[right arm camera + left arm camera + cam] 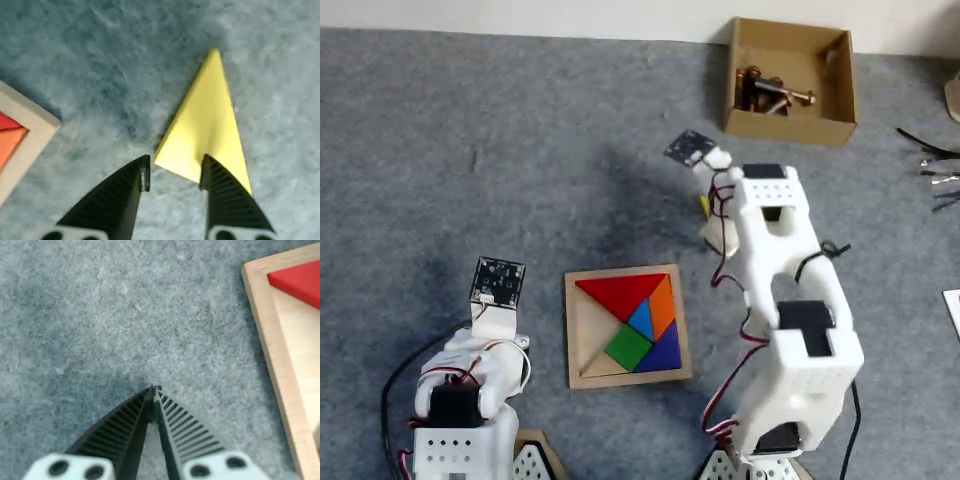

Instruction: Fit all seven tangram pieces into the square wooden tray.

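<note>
The square wooden tray (582, 330) lies on the grey carpet between the two arms. In it sit red (618, 293), orange (663, 305), blue (641, 320), green (628, 348) and purple (665, 352) pieces; its near-left part is bare wood. A yellow triangle (210, 112) lies flat on the carpet right of the tray, and a sliver of this yellow piece (704, 206) peeks out beside the right arm. My right gripper (175, 172) is open low over the triangle's corner, one finger overlapping its edge. My left gripper (152, 389) is shut and empty, just left of the tray rim (267, 350).
A cardboard box (790, 110) holding metal parts stands at the back right. Loose cables (930, 160) lie at the right edge. Open carpet stretches to the left and behind the tray.
</note>
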### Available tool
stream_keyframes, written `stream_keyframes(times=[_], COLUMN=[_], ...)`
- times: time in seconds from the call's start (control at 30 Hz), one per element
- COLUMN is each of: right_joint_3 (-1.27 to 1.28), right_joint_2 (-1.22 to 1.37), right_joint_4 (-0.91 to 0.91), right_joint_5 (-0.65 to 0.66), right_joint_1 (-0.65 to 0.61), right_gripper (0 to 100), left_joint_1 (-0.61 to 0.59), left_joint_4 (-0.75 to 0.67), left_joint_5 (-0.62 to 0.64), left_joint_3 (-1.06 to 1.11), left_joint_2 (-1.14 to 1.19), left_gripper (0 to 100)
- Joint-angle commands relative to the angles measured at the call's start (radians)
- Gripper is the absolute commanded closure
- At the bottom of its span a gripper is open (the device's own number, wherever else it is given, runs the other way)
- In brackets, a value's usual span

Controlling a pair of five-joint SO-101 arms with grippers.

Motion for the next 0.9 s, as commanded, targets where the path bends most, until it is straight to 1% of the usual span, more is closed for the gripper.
stream_keyframes(times=[0.0,0.07,0.2,0.3,0.43,0.57,0.67,0.87], right_joint_3=[-0.084,-0.09,-0.087,-0.084,-0.079,-0.081,-0.081,-0.088], right_joint_2=[0.002,0.005,0.012,0.012,0.013,0.008,0.018,0.142], right_joint_4=[0.007,0.007,0.004,0.002,0.013,0.077,0.077,0.071], right_joint_5=[0.048,0.058,0.117,0.13,0.121,0.127,0.129,0.129], right_joint_1=[0.01,0.01,0.001,-0.015,-0.047,-0.068,-0.074,-0.058], right_gripper=[75.0,71.3,71.1,71.1,71.1,71.1,71.1,71.1], left_joint_1=[-0.015,-0.015,-0.015,-0.015,-0.015,-0.015,-0.015,-0.015], left_joint_4=[0.003,0.003,0.003,0.003,0.003,0.003,0.003,0.003], left_joint_5=[0.009,0.009,0.009,0.009,0.009,0.009,0.009,0.009], left_joint_3=[0.019,0.019,0.019,0.019,0.019,0.019,0.019,0.019], left_joint_2=[-0.005,-0.005,-0.005,-0.005,-0.005,-0.005,-0.005,-0.005], left_gripper=[99,99,99,99,99,99,99,99])
